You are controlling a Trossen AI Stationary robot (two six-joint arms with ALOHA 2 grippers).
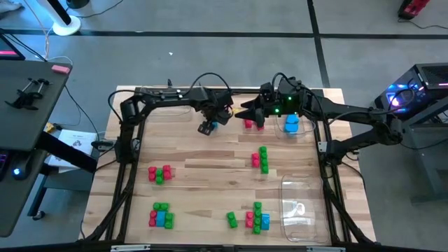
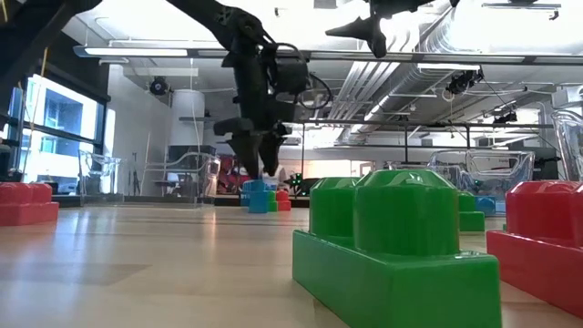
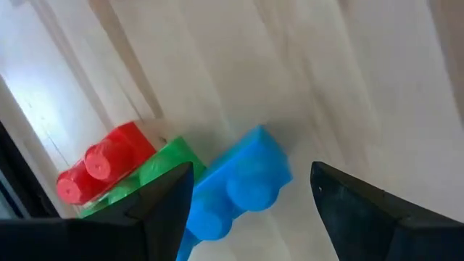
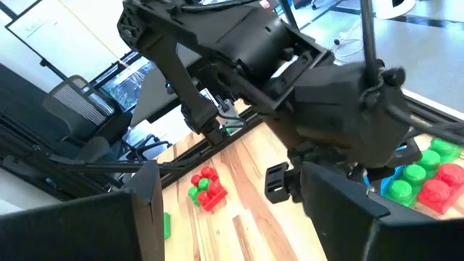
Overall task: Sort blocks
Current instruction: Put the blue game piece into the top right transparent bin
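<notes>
My left gripper (image 1: 208, 127) hangs open near the table's far edge, fingers pointing down over a blue block (image 3: 243, 181) that lies on the wood between its fingertips (image 2: 264, 169). A green block with a red one beside it sits right beside the blue block. My right gripper (image 1: 245, 110) is open and raised high (image 2: 372, 36) just right of the left one, above two red blocks (image 1: 253, 124). Its wrist view looks past its fingers (image 4: 228, 174) at the left arm.
Red, green and blue block clusters stand at the left middle (image 1: 159, 173), near left (image 1: 161, 215), centre right (image 1: 260, 159) and near right (image 1: 253, 218). Blue blocks (image 1: 291, 124) lie by the right arm. A clear tray (image 1: 297, 206) rests at the near right.
</notes>
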